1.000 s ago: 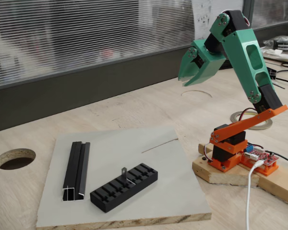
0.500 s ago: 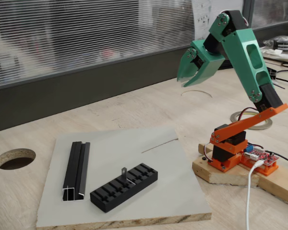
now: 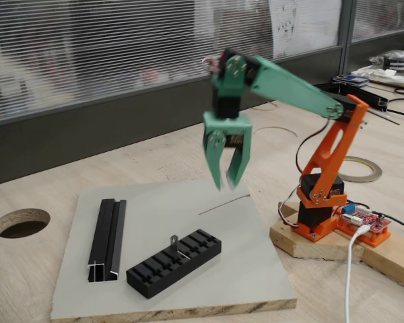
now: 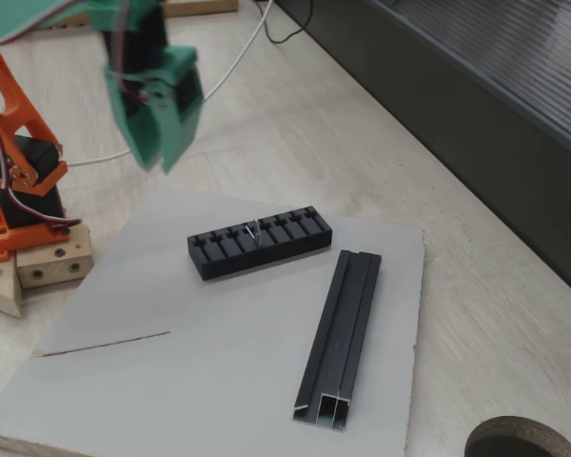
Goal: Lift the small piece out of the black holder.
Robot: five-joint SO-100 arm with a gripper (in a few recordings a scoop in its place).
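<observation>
The green arm reaches out from its orange base (image 3: 321, 202), which stands on a wooden block at the right side of the table (image 3: 155, 151) in a fixed view. The upper link slopes up and to the left from the orange elbow, and the wrist bends so that the pincer (image 3: 227, 180) points straight down. Its two green fingers hang with a narrow gap between them, released and grasping nothing. The pincer hovers in the air above the far part of the grey board (image 3: 209, 276), well above its surface. In the other fixed view the pincer (image 4: 156, 157) appears blurred, hanging over the far left edge of the grey board (image 4: 171, 400).

The black holder (image 3: 174, 262) lies flat on the near part of the board, to the right of the black grooved rail (image 3: 108, 240). The small piece (image 3: 174, 241) stands upright in one of the middle slots of the holder, its thin tab rising above the ridged top. From the other side the black holder (image 4: 259, 242) lies just beside the far end of the black grooved rail (image 4: 340, 338), and the small piece (image 4: 255, 231) shows as a thin pale sliver near the holder's middle. The pincer is well apart from the piece and the holder. A round hole (image 3: 21, 222) is cut in the table at the left.
</observation>
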